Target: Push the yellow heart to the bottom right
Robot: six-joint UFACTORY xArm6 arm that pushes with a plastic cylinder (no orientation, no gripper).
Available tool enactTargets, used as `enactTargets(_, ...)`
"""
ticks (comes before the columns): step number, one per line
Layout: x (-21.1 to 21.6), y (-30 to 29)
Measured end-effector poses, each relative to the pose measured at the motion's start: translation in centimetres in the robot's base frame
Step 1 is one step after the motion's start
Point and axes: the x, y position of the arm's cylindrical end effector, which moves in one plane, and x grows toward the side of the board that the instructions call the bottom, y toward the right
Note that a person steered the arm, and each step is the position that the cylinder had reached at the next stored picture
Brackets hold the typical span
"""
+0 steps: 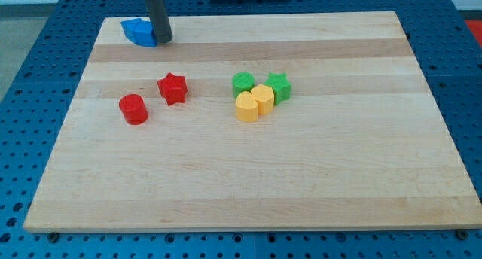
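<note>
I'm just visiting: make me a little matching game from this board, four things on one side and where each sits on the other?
Things:
1. blue block
2. red star
3. yellow heart
4. red cylinder

Places:
A. in the cluster with the green blocks
B. top left corner, touching my tip
C. furthest left of the two red pieces
D. just right of the red cylinder, slightly higher

Pairs: 1-B, 2-D, 3-A, 4-C

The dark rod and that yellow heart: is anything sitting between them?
In the camera view, the red star sits near the straight line from my tip to the yellow heart, slightly below it; otherwise that stretch is bare wood.
</note>
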Motion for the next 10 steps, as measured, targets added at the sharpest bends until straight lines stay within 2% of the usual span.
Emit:
enactTargets(4, 1.1, 1.1)
enactTargets(10, 18.4, 13.6)
